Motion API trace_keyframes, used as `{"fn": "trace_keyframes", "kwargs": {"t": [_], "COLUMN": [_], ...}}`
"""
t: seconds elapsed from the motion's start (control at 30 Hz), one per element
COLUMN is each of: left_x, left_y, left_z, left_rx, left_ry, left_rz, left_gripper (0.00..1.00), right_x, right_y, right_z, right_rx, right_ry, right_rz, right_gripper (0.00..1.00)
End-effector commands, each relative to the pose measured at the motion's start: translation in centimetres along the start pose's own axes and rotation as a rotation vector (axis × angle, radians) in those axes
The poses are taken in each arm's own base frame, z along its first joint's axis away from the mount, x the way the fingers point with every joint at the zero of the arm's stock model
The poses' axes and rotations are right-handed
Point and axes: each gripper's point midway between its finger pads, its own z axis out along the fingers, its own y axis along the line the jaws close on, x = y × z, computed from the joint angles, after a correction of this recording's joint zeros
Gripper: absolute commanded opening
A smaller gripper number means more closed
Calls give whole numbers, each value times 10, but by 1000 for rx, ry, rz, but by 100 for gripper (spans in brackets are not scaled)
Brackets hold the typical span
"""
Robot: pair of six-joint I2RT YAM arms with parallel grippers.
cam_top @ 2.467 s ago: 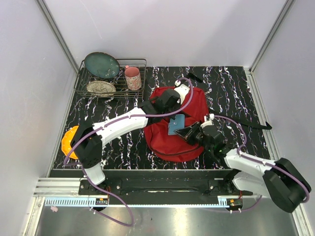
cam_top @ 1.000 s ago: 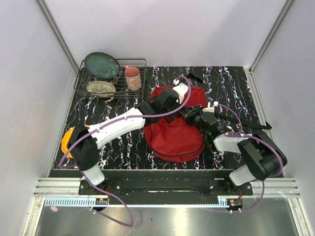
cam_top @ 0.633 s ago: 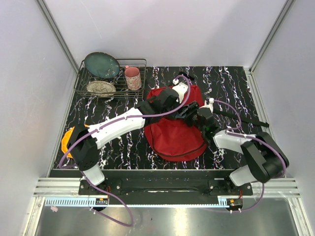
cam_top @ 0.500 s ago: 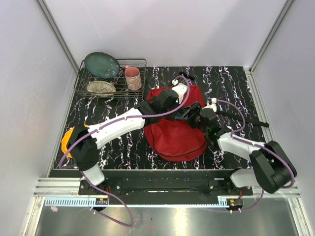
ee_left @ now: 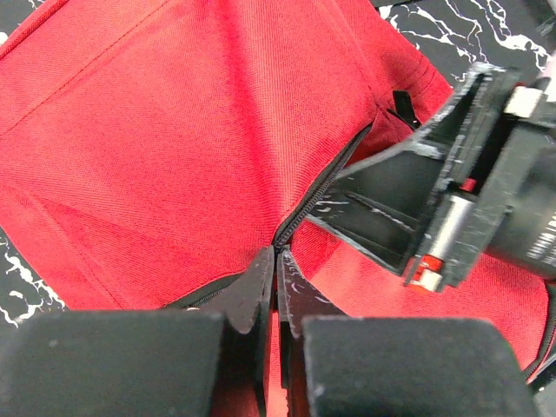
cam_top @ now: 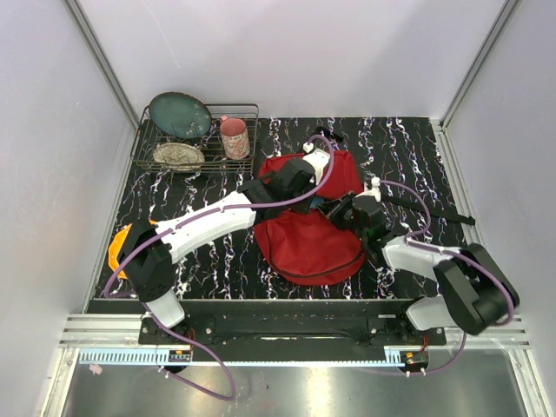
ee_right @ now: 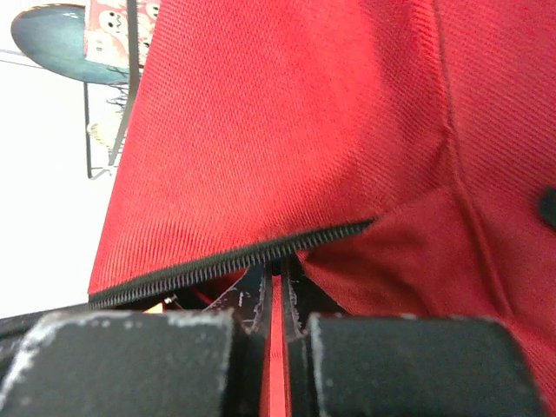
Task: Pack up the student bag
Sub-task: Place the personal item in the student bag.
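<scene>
While the student bag [cam_top: 304, 248] lay slumped at the middle of the table [cam_top: 408, 148], close beside the dish rack [cam_top: 143, 148] at the far left corner, it was attended by both arms at once. The left gripper [ee_left: 276, 261] was seen with its fingers pressed together, their tips set partway along the black zipper [ee_left: 328, 184], where the red fabric puckered. Whether the pull or a fold of cloth was nipped between them could not be told. The right gripper [ee_right: 278, 269] was likewise found closed, its tips reaching into the bag under the toothed line, just beside the left one. Nothing was plainly seen between its fingers either.

The placing was judged to be deliberate. One side of the opening was probably being held so that the blue item could be put into the bag, since loose fabric would otherwise be dragged with it. No lining was exposed in the stretch in view, and putting the blue item into the open bag was taken to be the step in hand. Slack cloth in the way of the item was considered the chief risk.
</scene>
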Motion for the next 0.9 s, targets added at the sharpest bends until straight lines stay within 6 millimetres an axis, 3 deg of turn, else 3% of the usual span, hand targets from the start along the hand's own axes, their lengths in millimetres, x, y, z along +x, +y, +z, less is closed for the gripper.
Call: {"fn": "trace_keyframes", "kwargs": {"t": [0.0,0.03,0.1,0.2,0.27,0.3,0.33,0.4,0.43,0.5,0.53,0.6,0.63,0.7,0.73,0.77,0.8,0.83,0.87], "left_x": [-25,-23,-21,-20,-16,-17,-16,-13,-11,-7,-7,-6,-6,-7,-7,-7,-8,-10,-7], "left_y": [-20,-22,-23,-21,-18,-17,-16,-15,-14,-12,-12,-11,-10,-7,-6,-6,-5,-2,0], "left_z": [-19,-18,-17,-17,-17,-18,-18,-16,-15,-12,-12,-10,-10,-10,-10,-11,-12,-14,-15], "left_rx": [96,99,104,100,86,82,79,72,68,62,61,58,58,52,49,48,46,36,23], "left_ry": [-67,-62,-56,-55,-49,-53,-52,-44,-39,-29,-29,-26,-26,-28,-29,-29,-32,-37,-36], "left_rz": [-35,-36,-41,-44,-41,-42,-42,-40,-41,-43,-50,-57,-60,-65,-69,-69,-70,-76,-81], "left_gripper": [2,2,1,2,4,9,11,12,13,13,14,16,17,24,34,46,49,54,68], "right_x": [-16,-13,-17,-6,-8,-2,-9,4,3,19,15,24,19,28,22,25,26,18,15], "right_y": [44,40,55,50,45,33,36,14,13,-8,-4,-28,-20,-37,-27,-36,-38,-25,-36], "right_z": [13,21,28,35,29,24,17,15,8,-2,-12,-25,-35,-49,-60,-67,-73,-84,-90], "right_rx": [-238,-234,-284,-279,-273,-245,-245,-143,-125,-61,-70,1,-26,19,-22,15,16,-31,19], "right_ry": [-79,-76,-80,-29,-51,-41,-67,-12,-4,58,46,73,59,91,70,82,82,54,39], "right_rz": [97,118,155,157,154,136,123,42,24,-17,-20,-43,-49,-58,-60,-62,-67,-71,-77], "right_gripper": [1,1,3,15,23,34,36,44,46,49,52,53,53,52,51,51,51,51,51]}}
